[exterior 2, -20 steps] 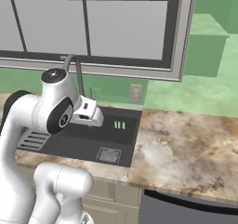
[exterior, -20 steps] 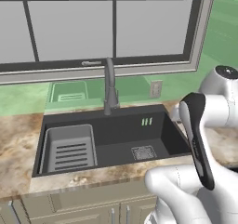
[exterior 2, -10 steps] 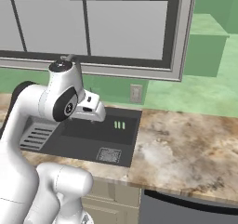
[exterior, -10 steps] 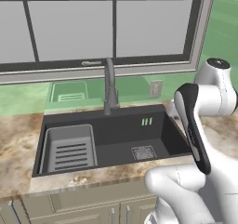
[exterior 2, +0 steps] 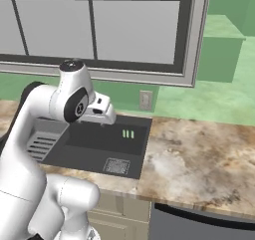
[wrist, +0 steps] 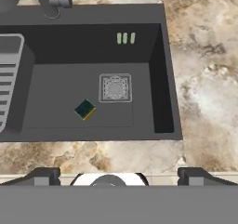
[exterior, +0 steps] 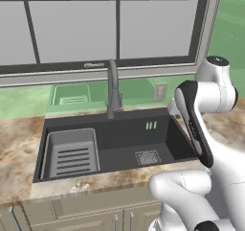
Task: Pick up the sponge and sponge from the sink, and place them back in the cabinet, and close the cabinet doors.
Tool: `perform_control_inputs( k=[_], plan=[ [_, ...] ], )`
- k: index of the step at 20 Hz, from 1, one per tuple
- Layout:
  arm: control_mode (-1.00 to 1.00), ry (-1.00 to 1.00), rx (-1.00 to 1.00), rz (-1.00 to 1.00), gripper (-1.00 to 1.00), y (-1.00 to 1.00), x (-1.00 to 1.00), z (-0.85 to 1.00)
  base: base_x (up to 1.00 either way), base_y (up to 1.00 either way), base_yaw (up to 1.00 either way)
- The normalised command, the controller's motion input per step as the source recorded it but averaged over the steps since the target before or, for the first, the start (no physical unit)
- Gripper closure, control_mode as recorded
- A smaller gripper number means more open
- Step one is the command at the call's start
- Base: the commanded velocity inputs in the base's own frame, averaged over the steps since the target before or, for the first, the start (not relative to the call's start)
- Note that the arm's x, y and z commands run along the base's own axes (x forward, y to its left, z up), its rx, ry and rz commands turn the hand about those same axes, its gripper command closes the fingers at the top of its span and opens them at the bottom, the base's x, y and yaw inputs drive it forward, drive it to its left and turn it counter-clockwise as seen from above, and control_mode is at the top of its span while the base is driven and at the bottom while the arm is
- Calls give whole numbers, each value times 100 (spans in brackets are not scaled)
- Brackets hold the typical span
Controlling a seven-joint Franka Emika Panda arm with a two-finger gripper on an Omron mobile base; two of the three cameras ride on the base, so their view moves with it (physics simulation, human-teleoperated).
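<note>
A dark green-topped sponge with a yellow base lies flat on the floor of the black sink, just left of the square drain. My gripper hovers open high above the sink's front edge, with nothing between its fingers. The right base view has the gripper over the basin's back part. A grey slotted rack fills the sink's left end, and the grey gooseneck faucet stands behind it. The other sponge is out of view.
Marbled brown counter stretches to the right of the sink and along its front. A large window spans the back wall, with a wall outlet below it. Beige drawer fronts sit under the counter.
The arm has lifted and swung a little to the right over the sink. The gripper has stayed open and empty. The sink and its contents have not moved.
</note>
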Motion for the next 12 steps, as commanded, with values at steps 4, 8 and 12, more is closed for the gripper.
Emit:
perform_control_inputs(
  k=[4,8,12],
  plan=[
    [-100,2,0,0,-100,0,19,-8,0,0,0],
    [-100,2,0,0,-100,0,23,-11,0,0,0],
    [-100,0,0,0,-100,0,26,-13,0,0,0]
  ],
)
